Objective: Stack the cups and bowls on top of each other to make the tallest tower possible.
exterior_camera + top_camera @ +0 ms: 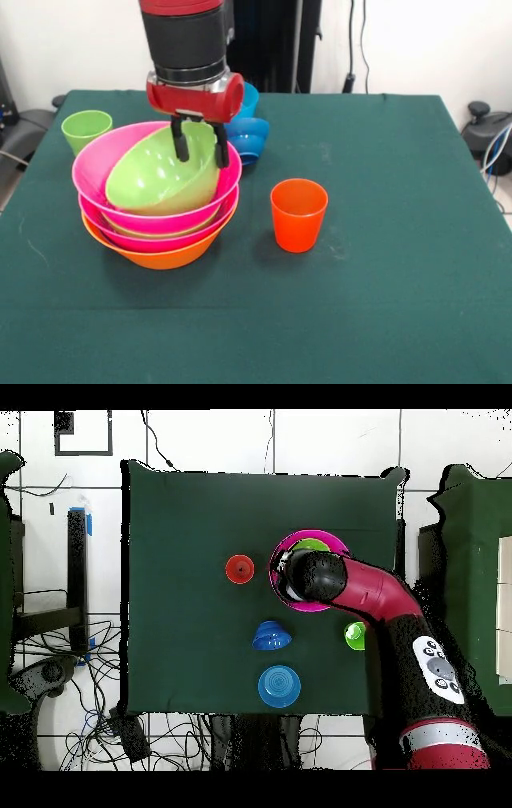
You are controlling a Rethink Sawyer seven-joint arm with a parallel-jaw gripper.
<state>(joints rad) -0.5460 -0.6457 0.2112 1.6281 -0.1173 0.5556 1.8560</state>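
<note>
lowest and closest sits the large orange bowl (164, 254) at the foot of the tower (156, 216), with two pink bowls (100, 172) nested above it. a green bowl (156, 180) lies tilted inside the top pink one, and the gripper (200, 146) has its two black fingers (181, 142) astride that bowl's far rim, not clamped on it. just right stands the orange-red cup (298, 214); the light green cup (86, 128) is behind left, two blue bowls (248, 138) behind right
</note>
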